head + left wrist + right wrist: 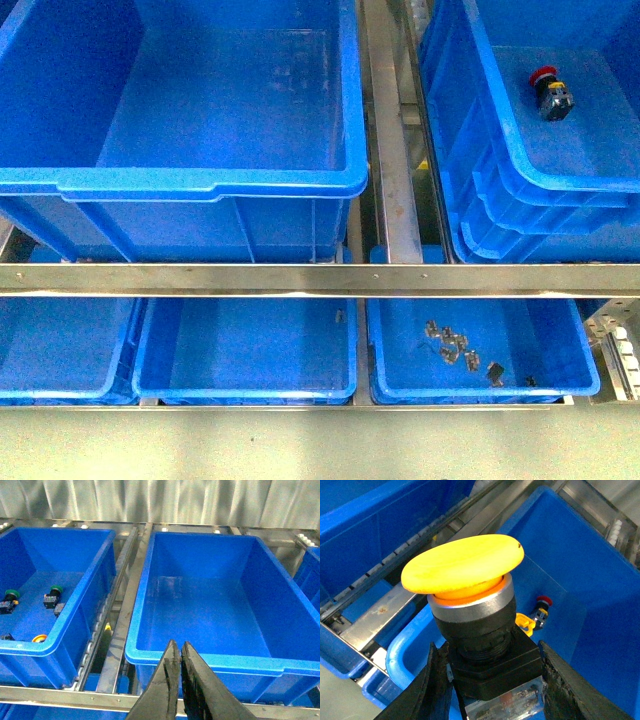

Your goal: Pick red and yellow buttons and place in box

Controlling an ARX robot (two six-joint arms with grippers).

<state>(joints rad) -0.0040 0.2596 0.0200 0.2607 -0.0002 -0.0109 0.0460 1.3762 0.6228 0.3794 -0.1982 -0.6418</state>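
Observation:
In the right wrist view my right gripper (490,680) is shut on the black body of a yellow button (465,565). It holds the button cap-up above a blue crate (600,580) where a red button (542,602) and a small yellow piece (525,622) lie. The red button also shows in the front view (548,90), in the top crate at the right. The box (200,183), large, deep and empty, stands at the left. My left gripper (178,645) is shut and empty, just short of the box's near rim (210,659). Neither gripper shows in the front view.
In the left wrist view a second crate (75,610) beside the box holds two green-capped buttons (55,592) and a yellow cap (39,639) near its rim. A metal rail (320,280) crosses in front. Below are shallow trays; one holds small metal clips (455,345).

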